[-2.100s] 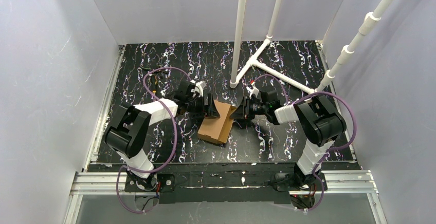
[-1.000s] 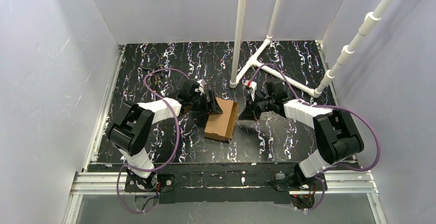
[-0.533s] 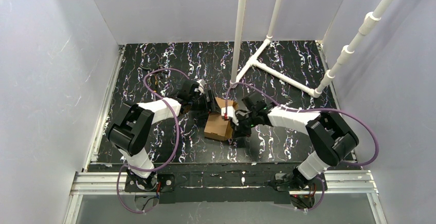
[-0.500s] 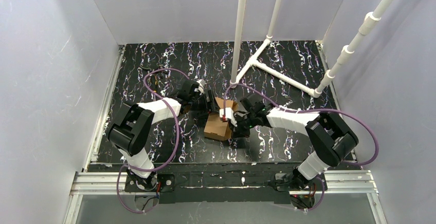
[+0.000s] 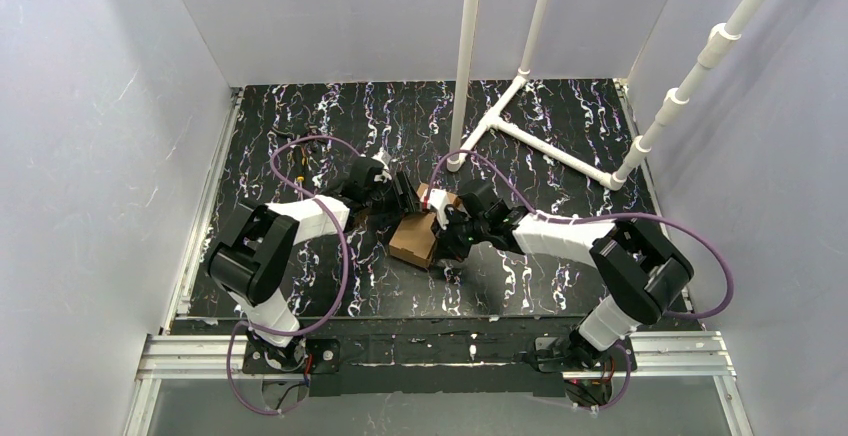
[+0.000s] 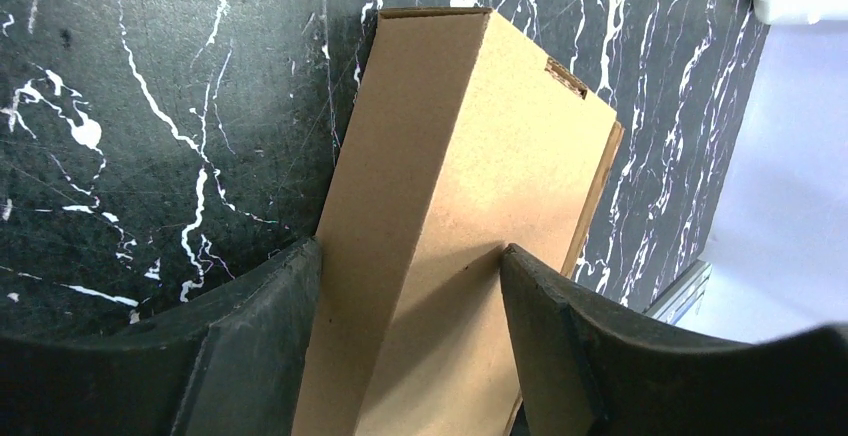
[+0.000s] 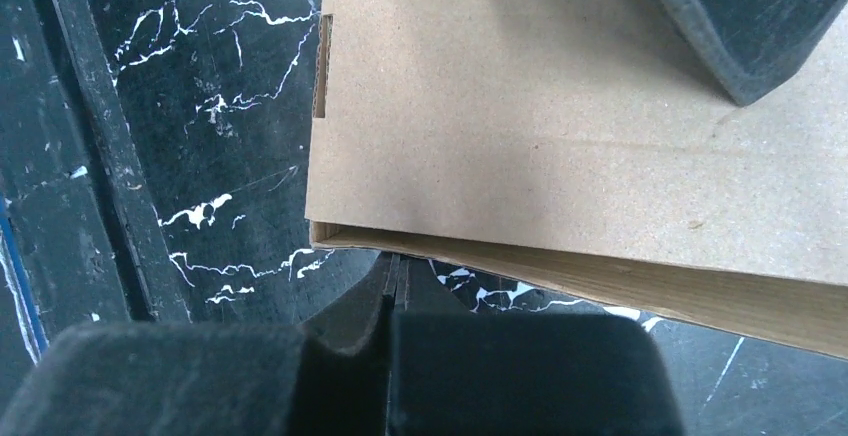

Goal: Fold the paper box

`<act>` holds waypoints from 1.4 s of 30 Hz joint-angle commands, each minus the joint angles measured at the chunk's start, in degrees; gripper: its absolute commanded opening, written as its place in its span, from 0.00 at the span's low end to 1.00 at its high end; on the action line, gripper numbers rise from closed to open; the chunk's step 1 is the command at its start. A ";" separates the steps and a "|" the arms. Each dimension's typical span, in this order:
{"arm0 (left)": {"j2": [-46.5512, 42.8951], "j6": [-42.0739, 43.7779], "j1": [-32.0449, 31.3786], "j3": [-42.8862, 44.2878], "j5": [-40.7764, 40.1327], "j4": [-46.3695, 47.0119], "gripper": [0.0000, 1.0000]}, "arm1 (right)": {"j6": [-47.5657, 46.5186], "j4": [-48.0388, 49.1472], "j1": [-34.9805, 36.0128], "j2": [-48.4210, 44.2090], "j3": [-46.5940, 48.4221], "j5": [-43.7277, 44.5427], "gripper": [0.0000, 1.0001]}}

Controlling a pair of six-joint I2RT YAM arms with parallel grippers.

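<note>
The brown rectangular cardboard box [image 5: 411,241] is already in box shape. It sits on the black white-veined worktop [image 5: 330,126] pretty much dead centre of the overhead shot, just below the foot of the white plastic pipe frame [image 5: 465,56]. Both arms reach in at it, one from each side.

The left pincer [image 5: 401,198] comes at it from the box's upper left. In that arm's wrist view the box runs up from the bottom centre, leaning toward the upper right. It fills the whole gap between the two black fingers [image 6: 250,356], and the cardboard meets both of them, so I'd call that clamped on the box. There's a little notch near its far corner, at upper right of the frame.

The right pincer [image 5: 447,234] is at the box's right edge. In its wrist view the jaws are shut. One finger [image 7: 740,16] of the left pincer is at upper right with its tip on the broad cardboard face. The right pincer's own two run along the bottom of the frame, off the cardboard, with no gap between them. So it's shut, not gripping. There's also a narrow slit along the box's left edge, at the upper left of that frame.
</note>
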 commanded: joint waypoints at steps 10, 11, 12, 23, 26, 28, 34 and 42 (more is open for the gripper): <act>-4.23 2.45 2.55 -1.39 3.49 -2.73 0.68 | -19.77 -21.08 -20.96 2.51 10.73 -20.06 0.01; -4.47 3.43 2.94 -1.02 4.17 -2.73 0.68 | -16.53 -19.39 -22.52 2.89 10.78 -19.31 0.01; -4.61 4.45 3.32 -0.54 4.76 -2.81 0.69 | -11.80 -15.94 -23.49 3.02 10.23 -16.67 0.01; 2.54 11.01 4.58 7.04 8.88 -2.79 0.78 | 11.70 -1.69 -17.95 9.06 10.04 16.86 0.01; 5.52 10.65 4.52 8.83 10.66 -2.81 0.77 | 13.01 -0.09 -14.31 10.50 11.51 20.14 0.01; 6.73 10.50 4.14 9.33 11.74 -2.77 0.74 | 14.17 0.47 -11.84 11.83 13.45 24.21 0.01; 8.26 10.40 0.68 8.79 13.34 -2.74 0.67 | 16.30 1.62 -6.43 14.22 18.18 27.25 0.01; 4.59 7.32 2.86 5.55 8.83 -2.40 0.70 | 10.05 0.95 -11.08 8.94 12.37 30.05 0.01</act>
